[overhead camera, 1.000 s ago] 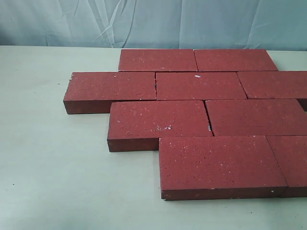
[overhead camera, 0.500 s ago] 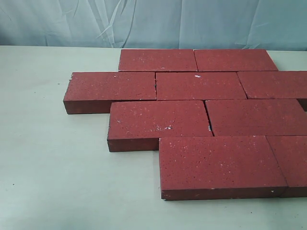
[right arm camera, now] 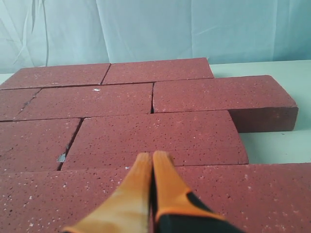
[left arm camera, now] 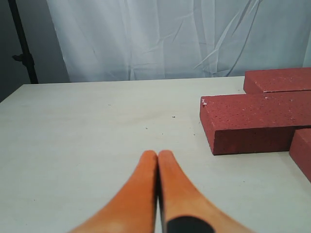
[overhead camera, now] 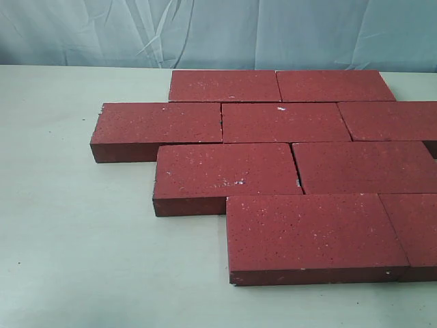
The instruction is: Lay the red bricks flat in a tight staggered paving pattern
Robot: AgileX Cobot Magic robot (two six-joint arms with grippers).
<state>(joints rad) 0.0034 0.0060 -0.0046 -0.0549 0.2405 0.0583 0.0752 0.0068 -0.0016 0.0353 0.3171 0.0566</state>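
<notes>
Pavers nearest the exterior camera set the pattern: the front brick (overhead camera: 314, 232) lies flat on the table (overhead camera: 82, 260), its long axis running side to side across that view, and another brick butts against its right end, cut off by the frame edge. Behind the front brick the other red bricks (overhead camera: 283, 123) lie in three more rows, all flat and all with their long axes parallel to it. Each row is shifted sideways from the next, so the end joints are staggered. Long sides touch; one end joint in the row just behind the front brick shows a thin gap (overhead camera: 298, 179). Farthest behind it hangs the pale backdrop cloth (overhead camera: 218, 31)

Only the wrist views show the arms. The right gripper (right arm camera: 152, 156) hangs over the brick field, its orange jaws pressed together with nothing between them; it is well clear of the surface. The left gripper (left arm camera: 156, 155) is over bare table off to the left of the front brick's rows, jaws likewise together and empty, near the bricks' thick end faces. Its view alone shows a dark stand (left arm camera: 22, 43) beside the cloth
</notes>
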